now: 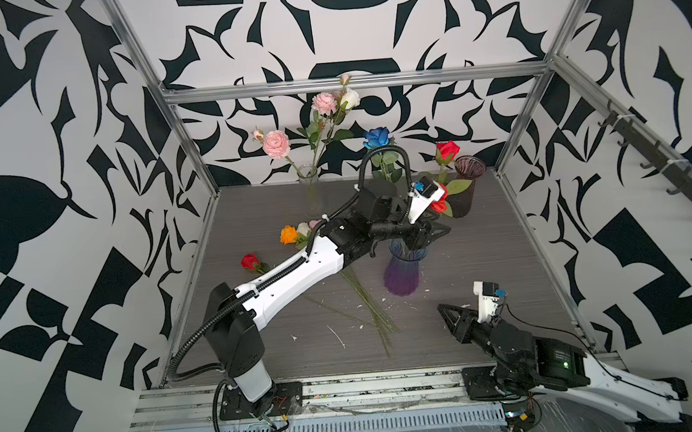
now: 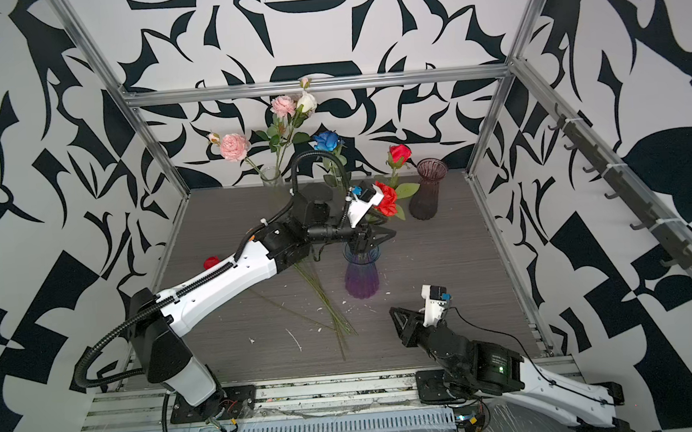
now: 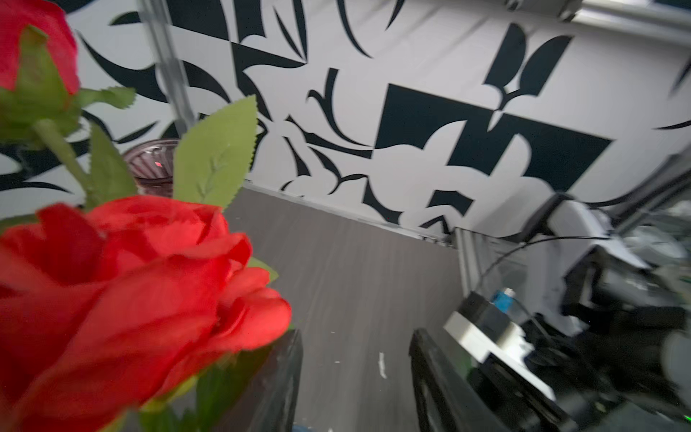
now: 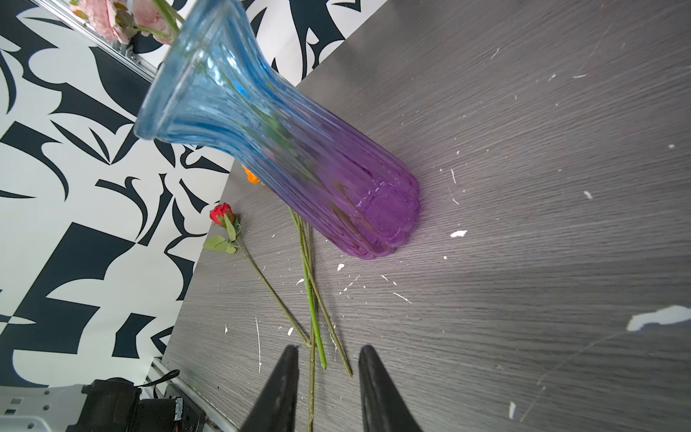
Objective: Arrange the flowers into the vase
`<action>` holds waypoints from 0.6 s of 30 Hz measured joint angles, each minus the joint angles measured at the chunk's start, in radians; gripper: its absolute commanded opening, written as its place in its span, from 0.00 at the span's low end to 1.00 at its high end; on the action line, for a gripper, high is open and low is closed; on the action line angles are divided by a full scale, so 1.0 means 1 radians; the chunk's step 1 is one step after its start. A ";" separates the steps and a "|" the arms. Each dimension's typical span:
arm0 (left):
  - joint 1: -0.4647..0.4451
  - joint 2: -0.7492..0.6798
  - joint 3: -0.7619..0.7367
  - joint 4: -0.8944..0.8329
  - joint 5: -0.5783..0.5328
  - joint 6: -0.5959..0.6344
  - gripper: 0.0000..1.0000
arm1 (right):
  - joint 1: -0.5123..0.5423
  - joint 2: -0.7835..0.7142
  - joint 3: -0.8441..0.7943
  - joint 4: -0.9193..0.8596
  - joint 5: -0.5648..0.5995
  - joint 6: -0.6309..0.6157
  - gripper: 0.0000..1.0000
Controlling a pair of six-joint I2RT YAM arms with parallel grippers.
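The left gripper [image 1: 426,236] hangs right over the mouth of the blue-purple vase [image 1: 403,277], which stands upright on the bench [image 1: 485,265]. In both top views its own body masks the jaws, but its wrist view shows them part open, with nothing gripped between them. A red rose [image 1: 439,203] sits just above this gripper, against its wrist camera. Its stem drops toward the gripper and is lost there. A second red rose [image 1: 448,150] and a blue rose [image 1: 378,138] rise higher behind the gripper. Farther behind it, one to each side, stand a dark vase [image 1: 466,187] and a clear vase [image 1: 309,186] holding pink flowers [image 1: 276,143]. The right gripper [image 4: 329,349] lies low over the bench, its jaws apart and empty, pointing toward the blue-purple vase. Loose stems [image 4: 312,299] lie on the bench near its tips. A small red rose [image 4: 222,213] and an orange rose [image 1: 288,234] lie farther off, beside the left arm.
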 measured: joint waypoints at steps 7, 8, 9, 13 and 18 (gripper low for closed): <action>-0.037 0.011 0.022 -0.046 -0.357 0.061 0.53 | 0.000 0.000 -0.001 0.000 0.000 0.000 0.31; -0.037 0.011 0.022 -0.046 -0.396 0.067 0.53 | 0.000 0.000 -0.001 0.000 0.000 0.000 0.32; -0.037 0.011 0.021 -0.047 -0.426 0.072 0.53 | 0.000 0.000 -0.001 0.000 0.000 0.000 0.32; -0.037 0.008 0.011 -0.050 -0.531 0.092 0.54 | 0.000 0.000 -0.002 0.000 0.000 0.000 0.31; -0.037 -0.003 -0.008 -0.062 -0.594 0.108 0.54 | 0.000 0.000 -0.003 0.000 0.000 0.000 0.32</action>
